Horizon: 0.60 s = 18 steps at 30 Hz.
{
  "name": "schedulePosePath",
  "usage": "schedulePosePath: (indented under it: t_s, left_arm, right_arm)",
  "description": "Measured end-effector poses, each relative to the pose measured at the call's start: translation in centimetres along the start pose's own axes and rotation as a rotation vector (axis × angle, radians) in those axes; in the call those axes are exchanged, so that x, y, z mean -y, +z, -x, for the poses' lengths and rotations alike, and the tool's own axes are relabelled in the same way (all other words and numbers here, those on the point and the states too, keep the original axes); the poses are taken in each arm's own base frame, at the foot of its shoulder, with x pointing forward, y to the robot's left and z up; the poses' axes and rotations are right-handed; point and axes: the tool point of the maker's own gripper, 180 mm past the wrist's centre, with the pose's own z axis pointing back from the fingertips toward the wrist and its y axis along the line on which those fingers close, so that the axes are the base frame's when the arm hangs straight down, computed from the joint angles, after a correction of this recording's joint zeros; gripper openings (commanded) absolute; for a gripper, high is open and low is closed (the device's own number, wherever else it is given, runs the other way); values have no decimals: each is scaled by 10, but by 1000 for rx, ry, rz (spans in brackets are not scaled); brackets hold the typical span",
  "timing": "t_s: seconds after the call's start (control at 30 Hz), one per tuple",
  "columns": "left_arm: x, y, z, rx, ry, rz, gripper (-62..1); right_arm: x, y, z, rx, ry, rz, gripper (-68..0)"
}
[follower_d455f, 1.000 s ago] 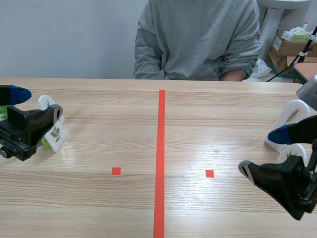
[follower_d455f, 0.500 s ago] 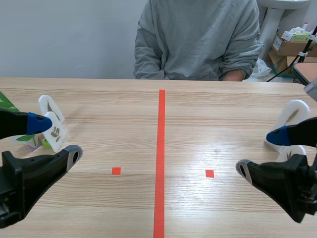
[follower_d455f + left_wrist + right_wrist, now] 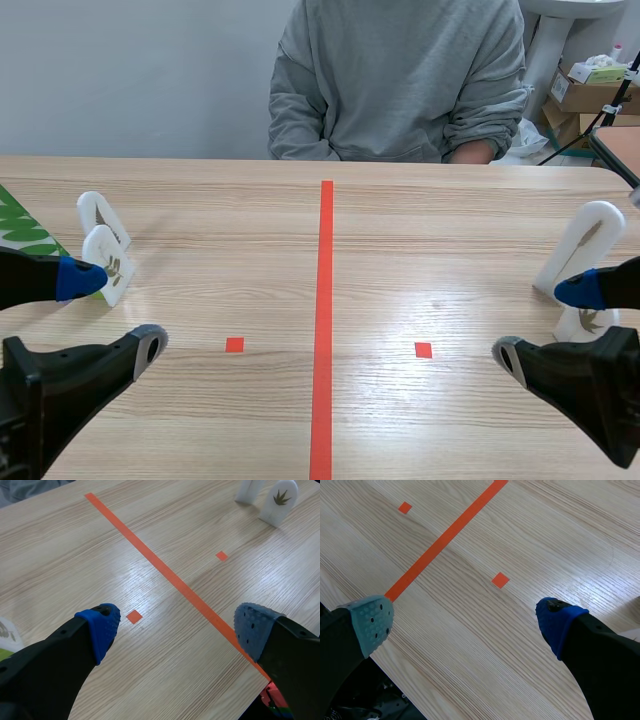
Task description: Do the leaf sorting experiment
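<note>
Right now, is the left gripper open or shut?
Open. In the left wrist view the left gripper has its two blue pads far apart, with only bare wooden table and orange tape line between them.

A test lab or office room: a wooden table (image 3: 450,230) marked with tape, a plain wall (image 3: 130,80), cardboard boxes (image 3: 585,95) behind.

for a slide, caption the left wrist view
Open left gripper over the table, two white leaf stands beyond the tape line.
</note>
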Motion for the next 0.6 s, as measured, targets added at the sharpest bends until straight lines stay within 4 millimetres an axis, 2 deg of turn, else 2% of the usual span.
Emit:
schedulePosePath:
  t_s: [0.6]
  left_arm:
    - [0,0,0,0,0,0,-116]
  right_arm:
    - [0,0,-2,11,0,0,-93]
